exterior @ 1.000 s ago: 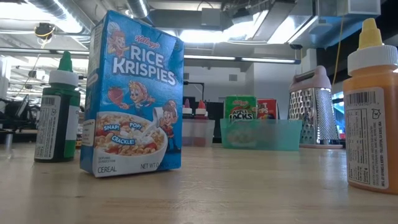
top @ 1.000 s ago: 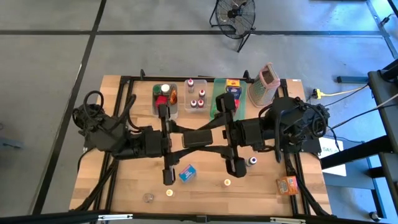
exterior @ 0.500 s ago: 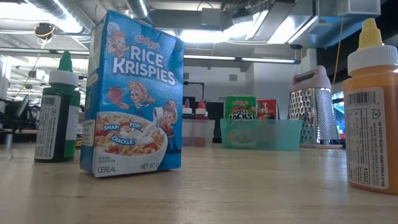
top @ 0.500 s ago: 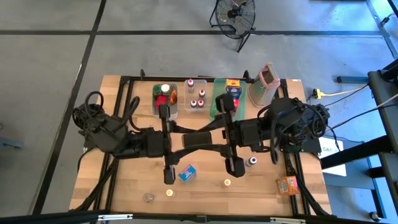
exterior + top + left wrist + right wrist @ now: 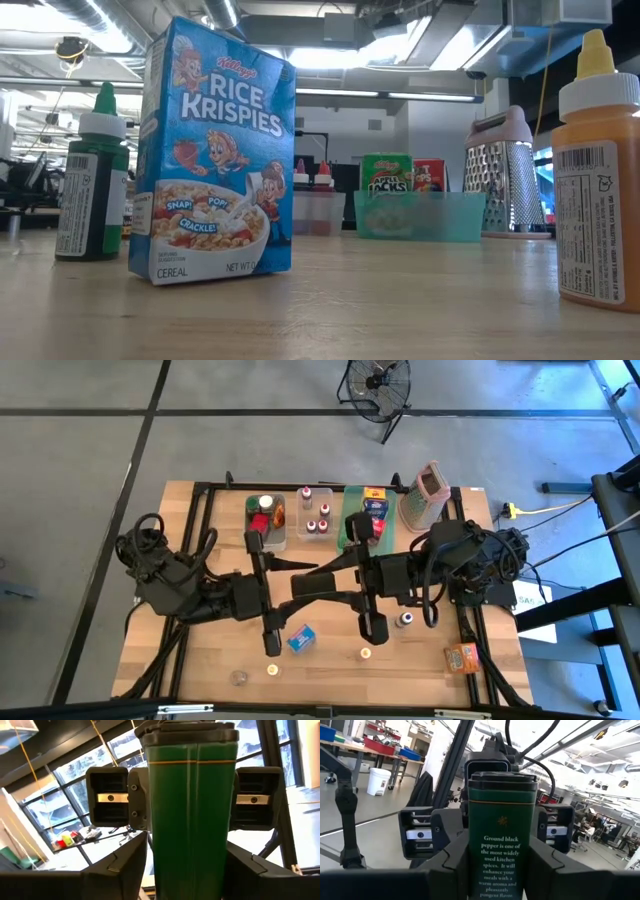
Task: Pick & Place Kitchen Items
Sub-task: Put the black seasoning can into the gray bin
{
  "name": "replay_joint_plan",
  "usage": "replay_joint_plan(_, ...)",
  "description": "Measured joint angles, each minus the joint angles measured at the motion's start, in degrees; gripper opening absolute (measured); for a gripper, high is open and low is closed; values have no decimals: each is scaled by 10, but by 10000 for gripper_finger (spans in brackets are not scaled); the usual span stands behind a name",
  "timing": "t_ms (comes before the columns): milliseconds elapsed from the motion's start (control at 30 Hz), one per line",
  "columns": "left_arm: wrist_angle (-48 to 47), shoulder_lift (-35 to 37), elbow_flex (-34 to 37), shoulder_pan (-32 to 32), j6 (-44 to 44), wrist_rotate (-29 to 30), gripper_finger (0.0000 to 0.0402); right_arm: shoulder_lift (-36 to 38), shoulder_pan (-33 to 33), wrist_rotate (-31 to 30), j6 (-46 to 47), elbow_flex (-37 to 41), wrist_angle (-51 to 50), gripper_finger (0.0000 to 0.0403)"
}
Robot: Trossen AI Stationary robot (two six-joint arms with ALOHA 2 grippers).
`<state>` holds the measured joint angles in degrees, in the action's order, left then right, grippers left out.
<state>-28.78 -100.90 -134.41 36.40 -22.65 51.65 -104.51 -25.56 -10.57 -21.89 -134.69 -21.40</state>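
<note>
Since a second ago the meeting arms have stayed nearly in place over the table. The right gripper (image 5: 497, 851) clamps the ground black pepper tin (image 5: 503, 810). Whether the left gripper (image 5: 187, 852) has let go cannot be told; a handover looks underway.

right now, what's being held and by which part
The ground black pepper tin; the right gripper clamps its two opposite sides. Whether the left gripper also grips it cannot be told.

cut off: orange squeeze bottle with white cap (image 5: 604, 170), right edge | hidden: lower end of dark green pepper tin (image 5: 502, 840) | blurred: teal tray (image 5: 418, 216)
</note>
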Motion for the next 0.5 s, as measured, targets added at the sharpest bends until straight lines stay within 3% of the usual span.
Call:
replay_joint_plan(200, -18, 0, 0, 22, -11, 93, 216, 3, -10, -64, 0, 0, -18, 131)
replay_joint_plan(500, -21, 4, 0, 85, -107, 220, 225, 5, -37, -158, -15, 0, -45, 130)
